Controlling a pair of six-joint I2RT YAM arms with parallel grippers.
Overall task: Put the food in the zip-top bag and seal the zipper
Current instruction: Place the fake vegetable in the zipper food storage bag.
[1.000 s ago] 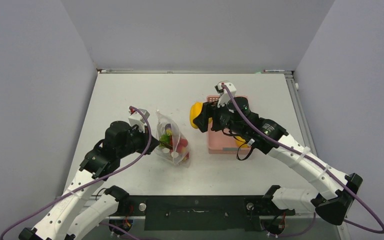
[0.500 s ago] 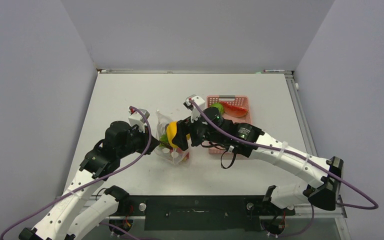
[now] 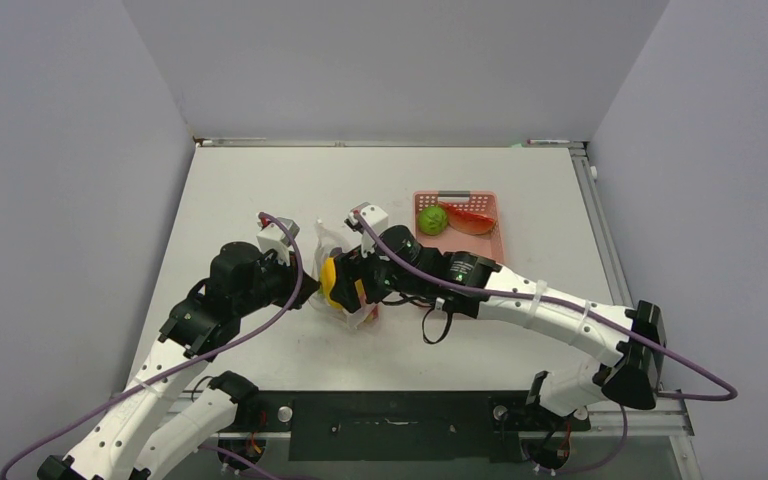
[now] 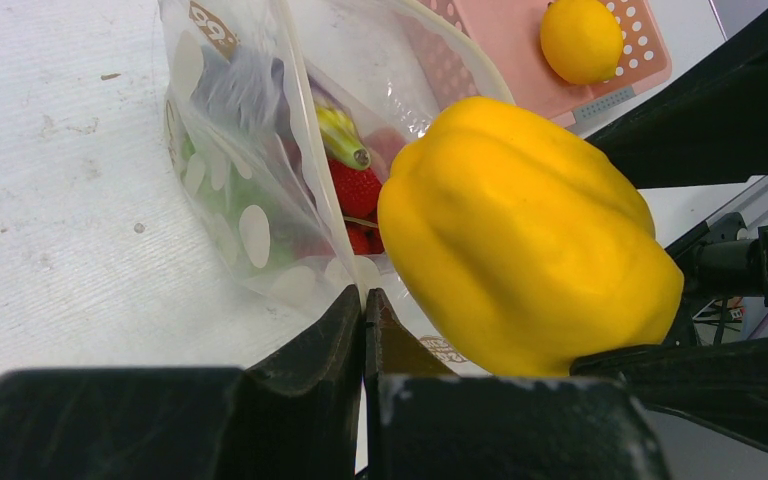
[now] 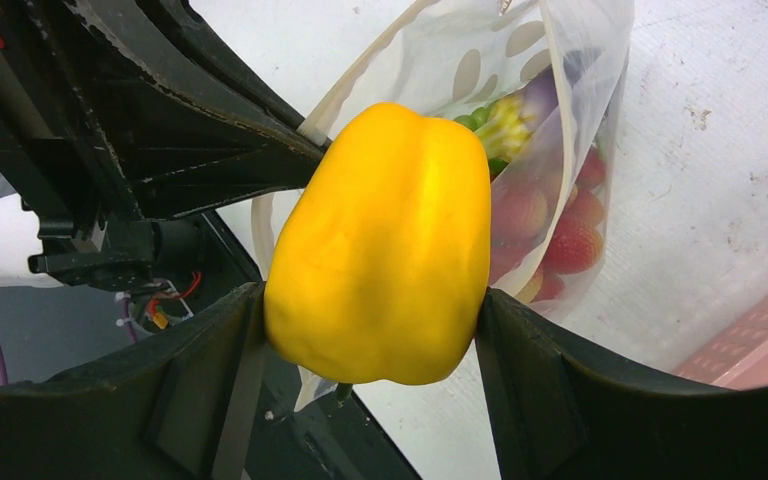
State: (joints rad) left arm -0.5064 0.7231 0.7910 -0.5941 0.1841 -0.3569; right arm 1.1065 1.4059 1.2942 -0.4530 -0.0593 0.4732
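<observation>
We see the left gripper (image 4: 363, 320) clamped on the rim of the zip-top bag (image 4: 240, 150), whose mouth stands open. The right gripper (image 5: 370, 340) grasps 1 yellow pepper (image 5: 385, 240) at that mouth; glossy and lobed, it nearly fills the opening. Right of the bag, the pink basket (image 3: 495, 245) holds 1 green round fruit (image 3: 431, 219), 1 red piece (image 3: 470, 217) and 1 lemon (image 4: 581, 38).

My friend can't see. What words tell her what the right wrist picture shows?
A big yellow pepper fills the middle, squeezed between the black fingers of the right gripper. Behind it a clear, white-dotted zip-top bag stands open on the table, with red pieces inside.
</observation>
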